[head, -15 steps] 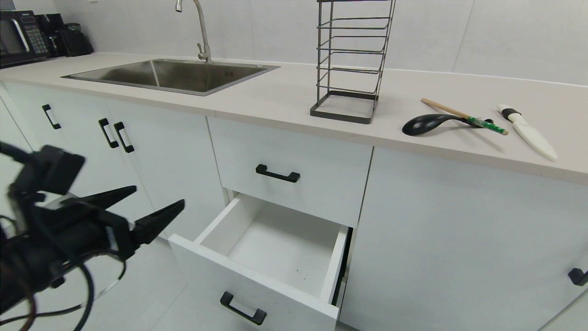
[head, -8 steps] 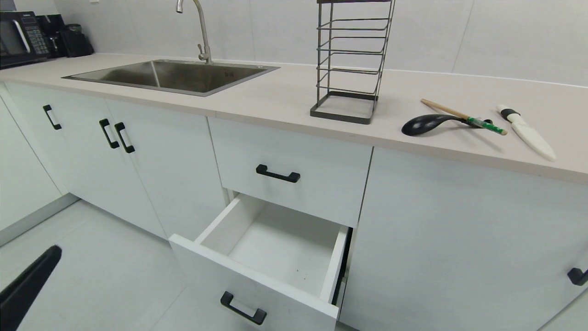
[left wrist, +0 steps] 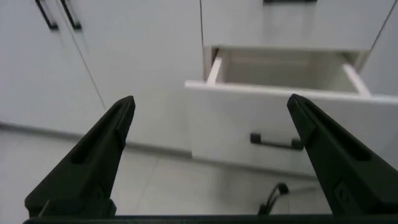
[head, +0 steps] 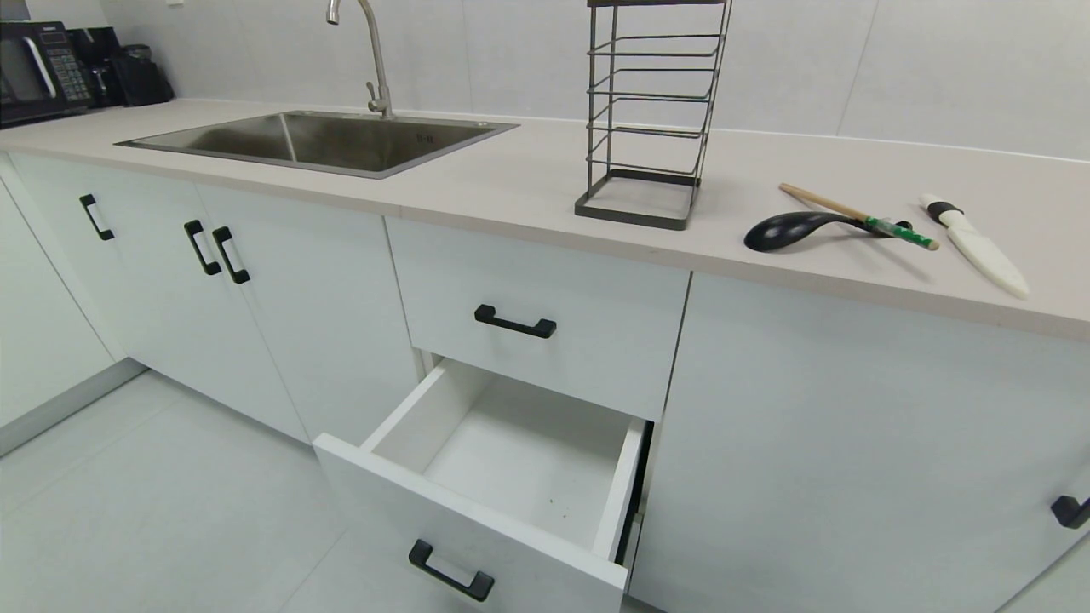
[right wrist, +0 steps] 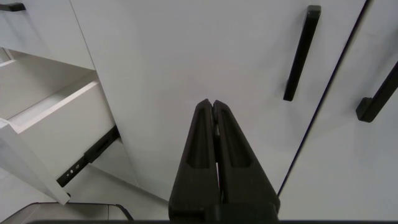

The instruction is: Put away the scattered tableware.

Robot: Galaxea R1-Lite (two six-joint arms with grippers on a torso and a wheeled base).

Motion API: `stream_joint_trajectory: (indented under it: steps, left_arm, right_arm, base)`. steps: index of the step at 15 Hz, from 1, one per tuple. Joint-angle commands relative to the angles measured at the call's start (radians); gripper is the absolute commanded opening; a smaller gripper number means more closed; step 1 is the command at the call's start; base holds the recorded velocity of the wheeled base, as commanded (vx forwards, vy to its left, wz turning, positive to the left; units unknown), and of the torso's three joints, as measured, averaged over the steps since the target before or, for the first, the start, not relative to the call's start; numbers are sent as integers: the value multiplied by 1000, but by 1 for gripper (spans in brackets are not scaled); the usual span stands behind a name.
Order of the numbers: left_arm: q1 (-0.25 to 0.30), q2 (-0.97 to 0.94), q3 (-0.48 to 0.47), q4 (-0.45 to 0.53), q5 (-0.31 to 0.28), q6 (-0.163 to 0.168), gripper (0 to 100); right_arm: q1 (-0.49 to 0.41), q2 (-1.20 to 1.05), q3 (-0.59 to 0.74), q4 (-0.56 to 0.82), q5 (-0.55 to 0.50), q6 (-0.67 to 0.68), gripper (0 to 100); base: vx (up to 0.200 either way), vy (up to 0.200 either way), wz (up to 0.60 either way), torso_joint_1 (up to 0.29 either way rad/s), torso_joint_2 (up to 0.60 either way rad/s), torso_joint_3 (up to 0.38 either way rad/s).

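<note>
Head view, right: black spoon [head: 788,230], chopsticks [head: 860,215], white knife [head: 979,244] on countertop [head: 528,183], none yet in open drawer [head: 477,504] lower centre; left gripper [left wrist: 211,102] jaws apart; right gripper [right wrist: 213,106] jaws together, empty.

The left tool [left wrist: 208,149] has its 2 black fingers [left wrist: 99,149] spread wide, low before the pulled-out white drawer [left wrist: 280,118] with a black handle [left wrist: 275,142].

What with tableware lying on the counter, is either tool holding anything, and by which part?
Nothing. The left tool is open and empty; the right tool is shut on nothing.
</note>
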Motion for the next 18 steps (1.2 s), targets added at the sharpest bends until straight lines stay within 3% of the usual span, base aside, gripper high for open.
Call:
stream_joint_trajectory:
  steps: [1,7,11,18]
  left_arm:
    - [2,-49,4,16,39,-28,100]
    - [2,-49,5,17,48,-48,100]
    - [2,-49,5,17,74,-51,100]
    - [2,-49,5,17,73,-53,100]
  right_arm:
    - [0,0,0,0,0,-1,0]
    - [0,0,0,0,0,0,0]
    - [0,2,0,0,0,0,0]
    - [0,0,-1,0,0,-1,0]
  base:
    - [0,0,0,0,0,0]
    - [0,0,0,0,0,0]
    - [200,0,0,2,1,5]
    - [0,0,0,38,-46,-9]
